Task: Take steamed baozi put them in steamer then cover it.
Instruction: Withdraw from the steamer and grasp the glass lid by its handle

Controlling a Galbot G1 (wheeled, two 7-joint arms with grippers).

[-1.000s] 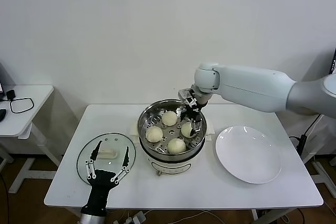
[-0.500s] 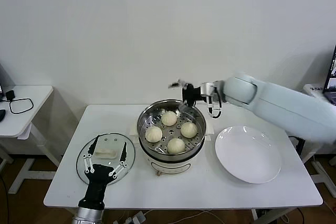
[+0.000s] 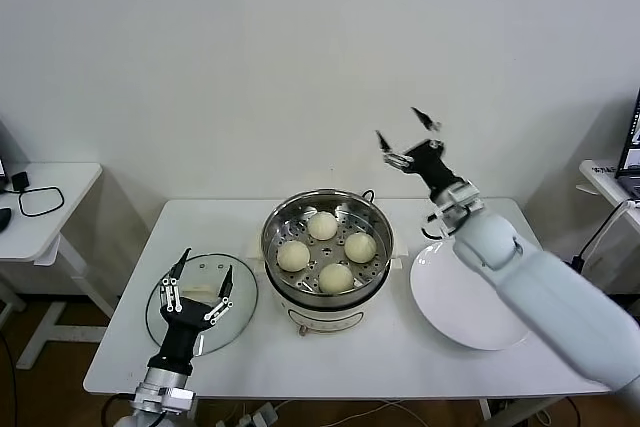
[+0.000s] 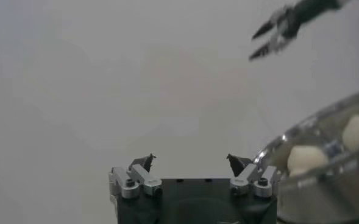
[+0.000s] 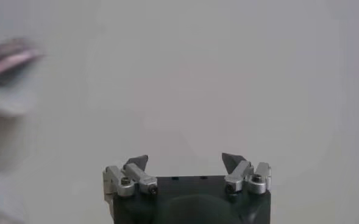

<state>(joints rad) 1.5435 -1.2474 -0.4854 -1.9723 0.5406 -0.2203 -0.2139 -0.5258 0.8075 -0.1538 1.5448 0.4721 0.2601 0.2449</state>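
Left gripper [image 3: 198, 283], fingers spread wide and empty, above the glass lid [image 3: 200, 302] on the table [image 3: 400, 367]. Centre: four steamed baozi [image 3: 322, 226] sit inside the uncovered steamer [image 3: 327, 257]. Right gripper [image 3: 410, 134], wide and empty, raised above the white plate [image 3: 470, 297].

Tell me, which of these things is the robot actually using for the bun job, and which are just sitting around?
Part of the job:
buns, four, already in the steamer
glass lid, on the table, not yet on
left gripper, open over the lid
right gripper, open, raised, empty

Just lying about:
white plate, bare
side table with a cable
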